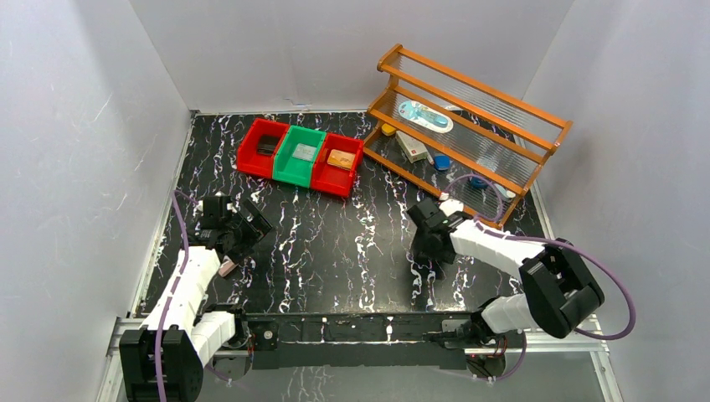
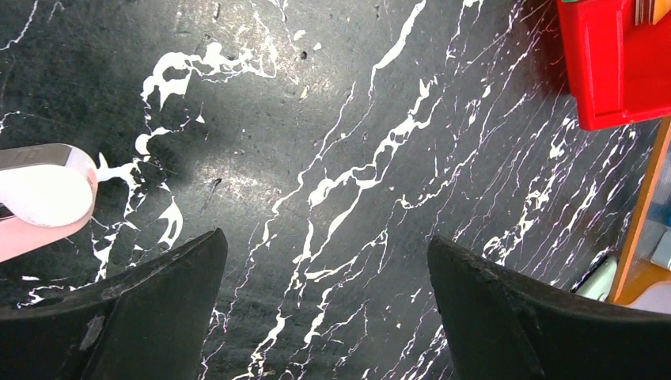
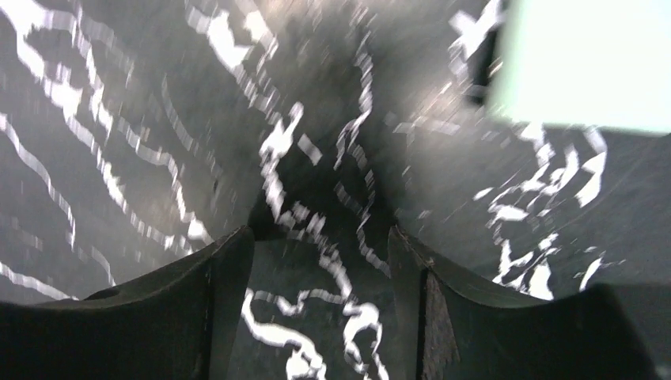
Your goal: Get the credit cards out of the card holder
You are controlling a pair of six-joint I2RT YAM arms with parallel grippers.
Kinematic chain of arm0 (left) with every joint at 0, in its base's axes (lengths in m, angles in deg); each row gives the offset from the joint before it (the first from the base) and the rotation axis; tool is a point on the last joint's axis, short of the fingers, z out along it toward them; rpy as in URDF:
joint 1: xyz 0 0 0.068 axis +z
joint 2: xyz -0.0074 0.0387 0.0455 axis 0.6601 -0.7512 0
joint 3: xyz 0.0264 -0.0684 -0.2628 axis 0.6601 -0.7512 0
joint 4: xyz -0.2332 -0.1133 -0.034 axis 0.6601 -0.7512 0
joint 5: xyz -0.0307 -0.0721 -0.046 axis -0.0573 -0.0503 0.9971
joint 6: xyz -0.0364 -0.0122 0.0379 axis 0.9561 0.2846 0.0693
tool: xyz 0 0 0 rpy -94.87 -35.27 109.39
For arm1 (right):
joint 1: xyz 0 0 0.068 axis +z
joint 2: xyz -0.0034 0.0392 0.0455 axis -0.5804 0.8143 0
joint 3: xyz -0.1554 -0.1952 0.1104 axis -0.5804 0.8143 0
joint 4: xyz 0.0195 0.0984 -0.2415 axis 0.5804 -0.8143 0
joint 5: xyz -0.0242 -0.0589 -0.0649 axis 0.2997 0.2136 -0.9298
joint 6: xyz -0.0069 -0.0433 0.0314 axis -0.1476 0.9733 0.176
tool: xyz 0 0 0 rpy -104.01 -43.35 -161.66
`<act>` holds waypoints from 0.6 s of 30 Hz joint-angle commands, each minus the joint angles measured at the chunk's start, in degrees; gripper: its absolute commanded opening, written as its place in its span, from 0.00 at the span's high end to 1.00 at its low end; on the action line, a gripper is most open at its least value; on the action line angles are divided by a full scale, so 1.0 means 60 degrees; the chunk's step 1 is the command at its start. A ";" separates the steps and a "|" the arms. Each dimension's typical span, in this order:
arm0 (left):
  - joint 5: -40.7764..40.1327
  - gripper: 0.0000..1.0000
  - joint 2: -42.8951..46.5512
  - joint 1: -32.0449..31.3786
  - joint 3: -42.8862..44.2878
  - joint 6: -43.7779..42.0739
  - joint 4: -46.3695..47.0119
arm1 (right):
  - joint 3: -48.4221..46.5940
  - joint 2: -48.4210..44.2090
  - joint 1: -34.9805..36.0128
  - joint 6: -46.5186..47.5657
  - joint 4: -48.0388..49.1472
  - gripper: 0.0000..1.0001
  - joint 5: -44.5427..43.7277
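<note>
Three credit cards lie in the bins at the back: a dark one [image 1: 267,144] in the left red bin, a silvery grey one [image 1: 303,152] in the green bin, a tan-gold one [image 1: 339,158] in the right red bin. A pale green flat shape, blurred, at the top right of the right wrist view looks like the card holder [image 3: 585,63]; in the top view my right arm hides it. My right gripper [image 1: 427,251] [image 3: 320,231] hangs low over bare table, jaws apart, nothing between them. My left gripper [image 1: 243,226] [image 2: 324,237] is wide open over bare table.
A small pinkish-white clip [image 2: 43,198] [image 1: 226,266] lies just left of my left gripper. The right red bin [image 2: 617,71] shows at the top right of the left wrist view. A wooden rack [image 1: 469,126] holding small items stands at the back right. White walls enclose the table.
</note>
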 commanded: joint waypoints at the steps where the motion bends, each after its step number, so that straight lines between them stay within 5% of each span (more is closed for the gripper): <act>1: 0.0542 0.02 0.0088 0.0049 -0.0090 -0.0322 0.0022 | -0.0308 -0.0146 0.1010 -0.0900 -0.1570 0.28 0.0263; 8: 0.0866 0.02 0.0144 0.0053 0.0015 -0.0526 0.0070 | -0.1992 -0.0257 -0.0018 -0.0892 -0.3167 0.14 -0.3471; 18: 0.1198 0.02 0.0290 0.0050 0.0106 -0.0702 0.0072 | -0.2028 0.1197 -0.2268 0.0852 -0.1648 0.14 -0.3275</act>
